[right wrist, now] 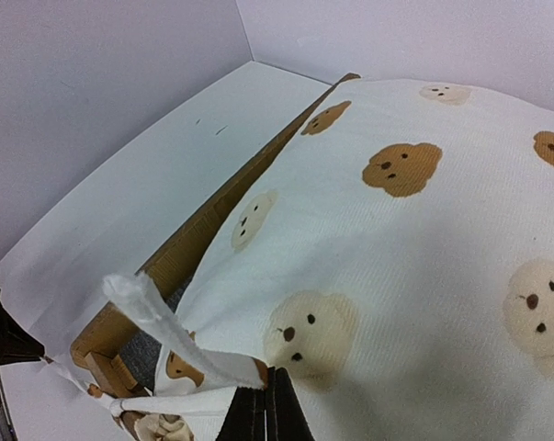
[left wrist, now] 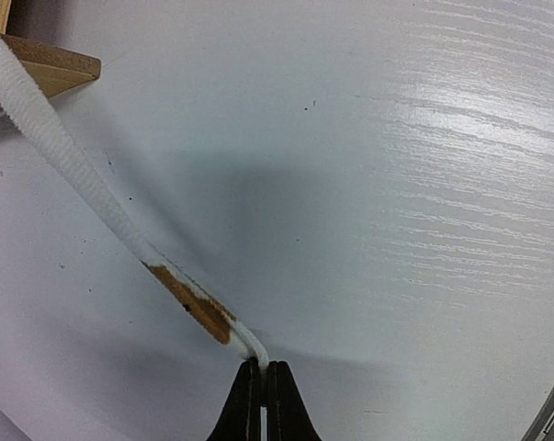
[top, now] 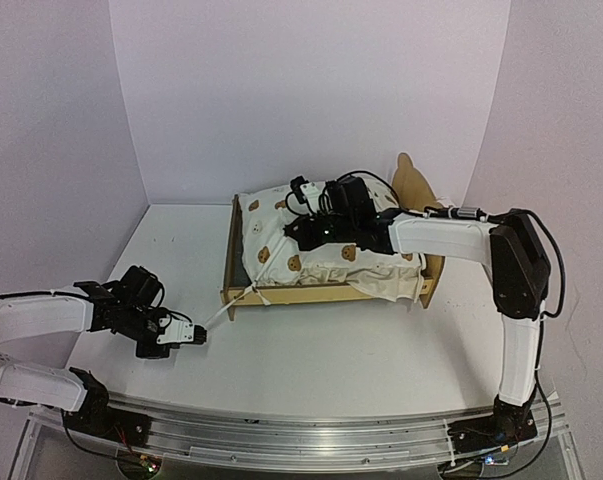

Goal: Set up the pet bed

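**Left gripper (left wrist: 262, 386) held the corner tie; right gripper (right wrist: 263, 395) held another tie strap above the cushion (right wrist: 423, 276).**
Near-left on the desk (top: 311, 370), the left gripper pinched the end of a white tie strap (left wrist: 61, 147) that ran far-right to the near-left corner of the pet bed (top: 311, 293). The bed lay mid-desk, its long axis left to right. The right gripper, nearer the bed, was pressed together above the left-middle of the cushion; it pinched another white tie strap.

Headboard (top: 413, 182) mostly behind right arm (top: 446, 236) — fingers (right wrist: 247, 418) pinching a white tie strap
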`<state>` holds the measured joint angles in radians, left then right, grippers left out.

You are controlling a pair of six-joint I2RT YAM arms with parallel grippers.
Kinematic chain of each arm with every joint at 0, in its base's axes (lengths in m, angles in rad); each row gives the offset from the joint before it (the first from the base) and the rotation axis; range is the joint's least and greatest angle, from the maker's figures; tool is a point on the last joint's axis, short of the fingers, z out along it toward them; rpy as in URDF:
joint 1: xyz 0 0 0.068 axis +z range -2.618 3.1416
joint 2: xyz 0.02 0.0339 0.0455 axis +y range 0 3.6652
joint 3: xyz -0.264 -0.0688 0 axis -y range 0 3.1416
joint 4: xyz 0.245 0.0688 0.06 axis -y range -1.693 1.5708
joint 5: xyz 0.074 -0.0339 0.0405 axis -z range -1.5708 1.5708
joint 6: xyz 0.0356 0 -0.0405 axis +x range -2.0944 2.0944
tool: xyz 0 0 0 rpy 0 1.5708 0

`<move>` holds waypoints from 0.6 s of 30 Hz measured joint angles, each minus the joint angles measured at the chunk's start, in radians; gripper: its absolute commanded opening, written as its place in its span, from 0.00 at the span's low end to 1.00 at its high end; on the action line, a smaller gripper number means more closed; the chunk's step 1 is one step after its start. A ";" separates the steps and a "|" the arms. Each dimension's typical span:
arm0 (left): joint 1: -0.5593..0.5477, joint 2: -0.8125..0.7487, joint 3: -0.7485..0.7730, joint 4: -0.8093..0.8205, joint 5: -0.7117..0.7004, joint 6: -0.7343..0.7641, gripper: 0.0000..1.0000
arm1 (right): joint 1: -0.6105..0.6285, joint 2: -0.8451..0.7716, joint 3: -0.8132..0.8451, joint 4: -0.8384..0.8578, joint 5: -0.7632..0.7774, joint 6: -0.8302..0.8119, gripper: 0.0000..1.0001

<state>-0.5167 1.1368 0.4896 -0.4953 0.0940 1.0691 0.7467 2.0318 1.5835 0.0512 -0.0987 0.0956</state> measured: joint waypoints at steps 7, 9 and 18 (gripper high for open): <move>0.000 0.005 0.000 -0.002 0.008 0.016 0.07 | 0.011 -0.022 -0.015 -0.012 -0.035 0.003 0.00; 0.000 0.005 0.000 -0.013 0.021 0.017 0.22 | 0.023 -0.031 -0.015 -0.015 -0.047 -0.002 0.00; 0.001 -0.007 0.040 -0.148 0.121 -0.055 0.53 | 0.264 -0.062 -0.062 0.002 -0.144 -0.086 0.08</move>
<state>-0.5159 1.1300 0.5292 -0.6433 0.2150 1.0144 1.0109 1.9694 1.5216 0.0530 -0.2428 0.0092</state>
